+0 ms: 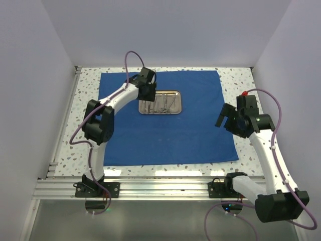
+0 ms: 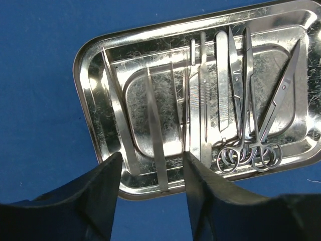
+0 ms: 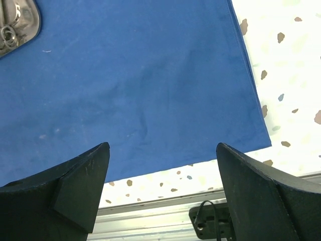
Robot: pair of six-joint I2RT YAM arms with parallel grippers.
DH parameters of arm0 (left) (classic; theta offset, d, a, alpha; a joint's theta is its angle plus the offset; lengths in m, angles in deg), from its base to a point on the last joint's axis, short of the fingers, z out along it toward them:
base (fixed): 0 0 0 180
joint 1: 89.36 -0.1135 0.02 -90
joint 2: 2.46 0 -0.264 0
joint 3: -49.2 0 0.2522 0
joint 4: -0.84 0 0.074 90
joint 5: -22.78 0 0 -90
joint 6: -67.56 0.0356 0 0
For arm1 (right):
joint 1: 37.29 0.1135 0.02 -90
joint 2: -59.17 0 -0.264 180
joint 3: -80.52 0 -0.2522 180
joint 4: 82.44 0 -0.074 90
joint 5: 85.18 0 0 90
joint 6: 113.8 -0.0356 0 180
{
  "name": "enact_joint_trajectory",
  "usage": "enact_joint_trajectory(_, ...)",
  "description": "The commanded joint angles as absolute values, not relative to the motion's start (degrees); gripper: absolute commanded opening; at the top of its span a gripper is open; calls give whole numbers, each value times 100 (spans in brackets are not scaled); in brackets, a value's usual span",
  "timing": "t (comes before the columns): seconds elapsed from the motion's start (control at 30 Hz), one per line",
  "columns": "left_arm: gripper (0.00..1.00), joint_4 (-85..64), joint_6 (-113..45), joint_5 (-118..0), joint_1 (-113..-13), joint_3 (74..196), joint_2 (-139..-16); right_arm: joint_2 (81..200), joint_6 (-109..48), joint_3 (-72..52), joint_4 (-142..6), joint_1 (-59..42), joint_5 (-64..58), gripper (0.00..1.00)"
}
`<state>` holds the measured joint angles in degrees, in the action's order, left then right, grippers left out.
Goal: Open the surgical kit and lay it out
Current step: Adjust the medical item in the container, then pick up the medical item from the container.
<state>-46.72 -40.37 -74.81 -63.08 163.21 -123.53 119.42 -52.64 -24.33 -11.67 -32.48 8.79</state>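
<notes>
While left gripper [image 2: 153, 160] hovers part-open over tray [image 2: 88, 75], crowded instruments [image 2: 200, 100] risk double pick; right gripper [image 3: 161, 150] wide, idle

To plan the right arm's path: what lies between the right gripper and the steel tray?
Only flat blue cloth; the top external view shows nothing else between the right gripper and the steel tray.

Top view high above whole table [image 1: 235, 80]; wrist views close over cloth [image 3: 125, 75], tray [image 3: 27, 20] in both.
</notes>
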Motion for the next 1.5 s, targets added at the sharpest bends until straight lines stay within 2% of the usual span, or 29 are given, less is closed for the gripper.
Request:
enact_joint_trajectory(0.0,57,-4597,-4273,-7512,-6317,16465,-12348,11771,-5175,-2384,-988,-3246,825,91)
enact_joint_trajectory(0.2,52,-4711,-4476,-7820,-6291,16395,-12418,11902,-4884,-2007,-593,-3185,561,92)
enact_joint_trajectory(0.37,46,-4825,-4581,-8005,-6212,16474,-12717,11814,-5060,-2173,-689,-3018,297,92)
enact_joint_trajectory(0.7,41,-4974,-4599,-8005,-6097,17018,-13402,11744,-4911,-2182,-584,-2666,701,92)
enact_joint_trajectory(0.77,38,-5053,-4625,-8084,-6088,17123,-13525,11796,-4893,-2156,-584,-2640,737,92)
enact_joint_trajectory(0.9,28,-5097,-4643,-8067,-6088,17107,-13596,11849,-4876,-2130,-628,-2640,789,93)
enact_joint_trajectory(1.0,13,-5115,-4634,-8049,-6088,17036,-13579,11902,-4876,-2173,-698,-2631,755,93)
enact_joint_trajectory(1.03,3,-5115,-4625,-8040,-6088,17027,-13561,11911,-4876,-2182,-716,-2622,737,93)
enact_joint_trajectory(1.07,0,-5124,-4599,-8040,-6088,17010,-13544,11928,-4884,-2200,-777,-2622,711,93)
enact_joint_trajectory(1.23,0,-5361,-4564,-8154,-6088,17194,-13175,12200,-4893,-2025,-953,-2613,561,93)
enact_joint_trajectory(1.33,0,-5423,-4643,-8085,-6088,17230,-12508,12420,-4911,-1700,-1102,-2587,334,93)
enact_joint_trajectory(1.47,0,-5572,-4932,-7987,-5957,16469,-11298,13034,-5113,-1357,-1610,-2569,-203,92)
